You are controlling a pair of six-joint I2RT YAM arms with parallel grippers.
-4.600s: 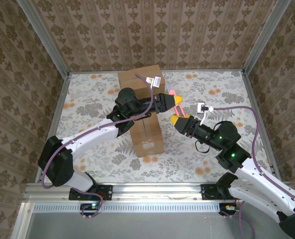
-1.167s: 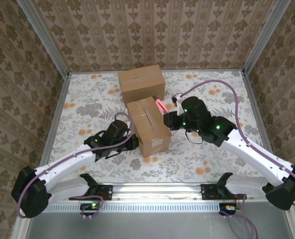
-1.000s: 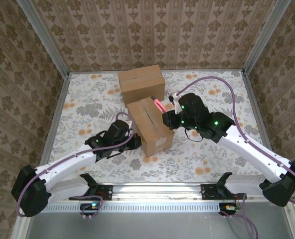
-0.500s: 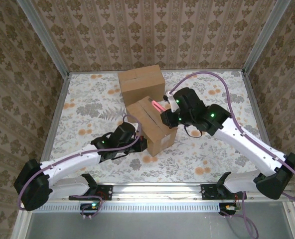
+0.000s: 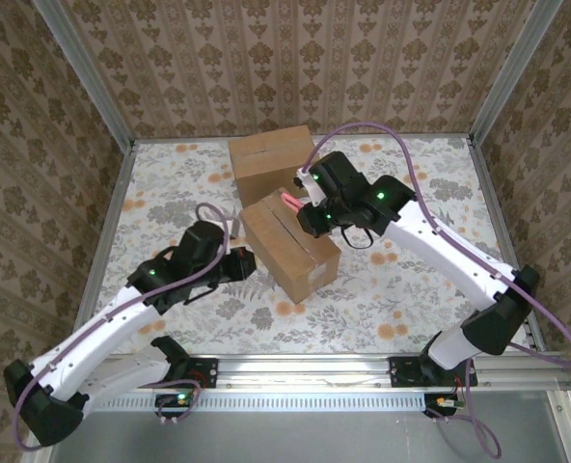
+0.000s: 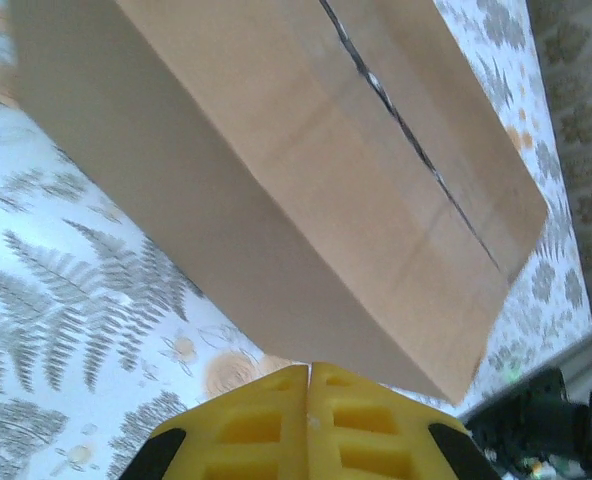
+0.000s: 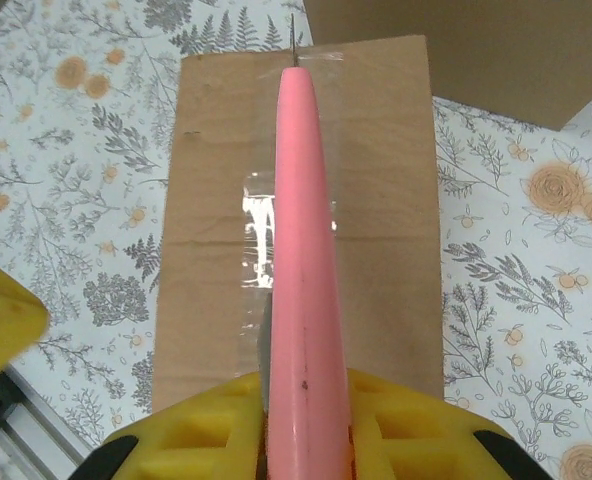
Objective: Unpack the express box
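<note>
Since a second ago, my right arm has swung back and leftward over the box, my left arm has drawn back to the left, and the box has turned a little.

Everything sits on the flower-patterned white table (image 5: 421,289). Near its middle lies the sealed brown cardboard box (image 5: 290,246), lying at an angle. A second plain brown cardboard box (image 5: 271,159) stands just behind it at the back.

My right gripper (image 5: 310,214) hangs over the sealed box's far end, fingers clenched on a slim pink plastic cutter (image 7: 304,250). The cutter's thin metal tip points at the far edge of the box top, on the strip of clear tape (image 7: 258,225) along the seam. I cannot tell whether it touches.

My left gripper (image 6: 308,385) sits low, just beside the sealed box's left wall, yellow fingers pressed together, grasping nothing.
</note>
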